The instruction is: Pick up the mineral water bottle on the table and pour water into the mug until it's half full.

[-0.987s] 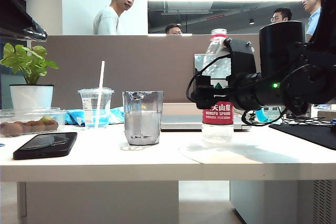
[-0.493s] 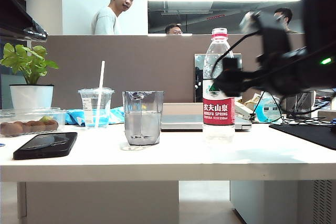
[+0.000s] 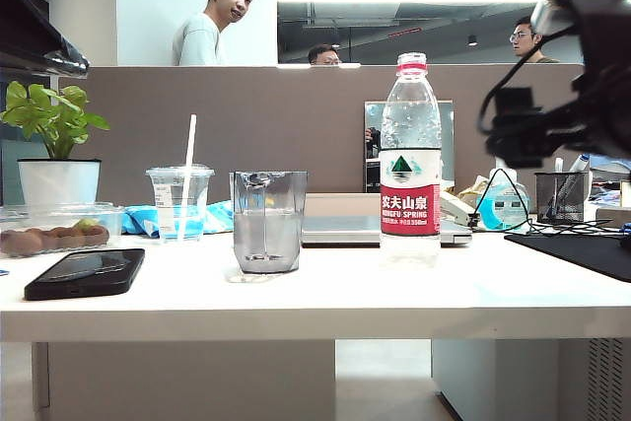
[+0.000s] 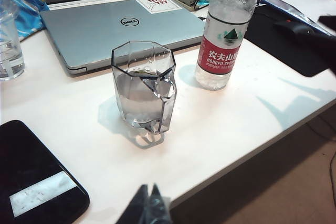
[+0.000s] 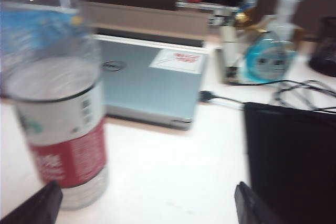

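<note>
The mineral water bottle (image 3: pixel 410 165) stands upright on the white table (image 3: pixel 394 293), right of the mug (image 3: pixel 267 224), a grey-tinted faceted tumbler with water in it. My right gripper (image 3: pixel 508 130) hangs open in the air, up and to the right of the bottle, apart from it. In the right wrist view the bottle (image 5: pixel 63 129) is beside one finger of the wide-open right gripper (image 5: pixel 147 208), not between the jaws. The left wrist view looks down on the mug (image 4: pixel 144 90) and bottle (image 4: pixel 226 35); my left gripper (image 4: pixel 149 205) is shut near the table's front edge, holding nothing.
A closed silver laptop (image 3: pixel 345 229) lies behind mug and bottle. A black phone (image 3: pixel 86 273), a lidded cup with a straw (image 3: pixel 179 199), a fruit box (image 3: pixel 54 229) and a potted plant (image 3: pixel 59 179) are on the left. A black mat (image 3: pixel 582 248) and pen holder (image 3: pixel 562 196) sit on the right.
My right gripper, which was around the bottle's middle, has pulled away up and to the right. The bottle stays standing in place. The left arm has not moved.
</note>
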Robot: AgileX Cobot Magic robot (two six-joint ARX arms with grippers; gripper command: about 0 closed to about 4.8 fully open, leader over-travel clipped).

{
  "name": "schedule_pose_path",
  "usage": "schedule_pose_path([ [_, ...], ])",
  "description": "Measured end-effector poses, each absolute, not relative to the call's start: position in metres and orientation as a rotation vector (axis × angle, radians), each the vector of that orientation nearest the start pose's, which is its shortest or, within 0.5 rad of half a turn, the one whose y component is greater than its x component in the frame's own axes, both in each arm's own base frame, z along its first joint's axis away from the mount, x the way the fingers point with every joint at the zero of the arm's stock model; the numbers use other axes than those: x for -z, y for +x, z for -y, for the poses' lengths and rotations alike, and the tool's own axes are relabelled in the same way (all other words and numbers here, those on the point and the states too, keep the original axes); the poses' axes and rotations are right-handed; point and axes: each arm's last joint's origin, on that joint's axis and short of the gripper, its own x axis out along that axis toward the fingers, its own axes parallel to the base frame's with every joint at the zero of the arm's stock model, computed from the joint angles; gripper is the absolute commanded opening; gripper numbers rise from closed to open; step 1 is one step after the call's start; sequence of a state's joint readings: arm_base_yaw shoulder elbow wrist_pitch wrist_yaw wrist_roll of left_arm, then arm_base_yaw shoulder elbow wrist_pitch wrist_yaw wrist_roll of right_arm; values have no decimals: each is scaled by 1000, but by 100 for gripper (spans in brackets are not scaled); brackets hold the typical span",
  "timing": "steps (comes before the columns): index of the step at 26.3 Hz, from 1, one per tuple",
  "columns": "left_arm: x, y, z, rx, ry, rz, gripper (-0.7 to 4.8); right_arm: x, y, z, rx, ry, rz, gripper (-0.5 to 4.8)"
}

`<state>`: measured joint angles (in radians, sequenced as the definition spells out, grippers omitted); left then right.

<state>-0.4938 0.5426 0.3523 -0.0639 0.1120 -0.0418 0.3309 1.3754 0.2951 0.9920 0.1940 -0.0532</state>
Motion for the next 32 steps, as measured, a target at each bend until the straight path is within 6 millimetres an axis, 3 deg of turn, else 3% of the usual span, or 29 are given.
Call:
schedule_pose_path([
  [2,-228,121,69,597,9,-266,-4,-175,217,-68,-120,-74,-74,369],
  [7,-228,121,69,597,9,-266,-3,-191,203,-60,-102,-84,-103,167],
  [10,-228,121,69,597,9,-266,-3,-198,196,-50,-64,-88,-113,111],
  [14,-228,121,69,597,9,-266,-3,-209,183,-35,-27,-79,-90,-8],
  [20,-228,121,69,597,9,-266,-4,-198,153,-10,-27,-68,-105,-6],
  [23,-228,121,69,597,9,-266,-4,-190,135,-9,-56,-59,-79,-6],
  [32,-228,121,69,597,9,-266,-4,-183,118,-8,-75,-18,-141,-6],
])
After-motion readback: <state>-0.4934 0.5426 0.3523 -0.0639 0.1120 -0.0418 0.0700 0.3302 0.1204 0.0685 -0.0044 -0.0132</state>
